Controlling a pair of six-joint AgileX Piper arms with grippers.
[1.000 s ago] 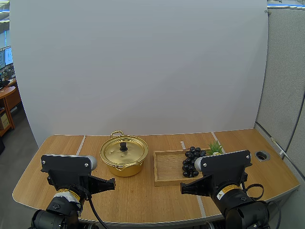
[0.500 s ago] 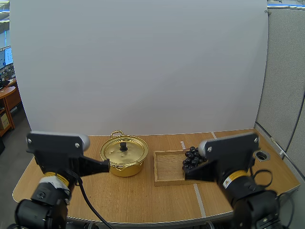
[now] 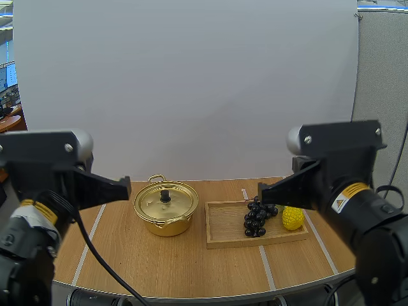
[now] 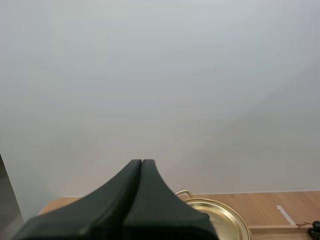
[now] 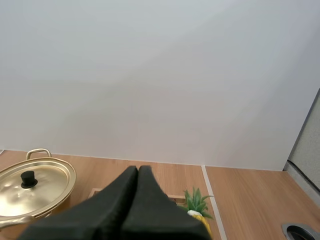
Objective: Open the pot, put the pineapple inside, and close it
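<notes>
Black left pincer (image 3: 128, 185), clenched on nothing, has risen above the counter (image 3: 191, 268); the gold pot (image 3: 167, 226) keeps its lid (image 3: 155, 203) on. Likewise clenched, the right pincer (image 3: 260, 189) has lifted, uncovering the pineapple (image 3: 292, 218) in the wooden tray (image 3: 223, 245); opening comes first.

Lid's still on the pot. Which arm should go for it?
Left. The left tool, shut, hangs beside the pot and its lid; the right tool hangs on the side of the tray and pineapple.
</notes>
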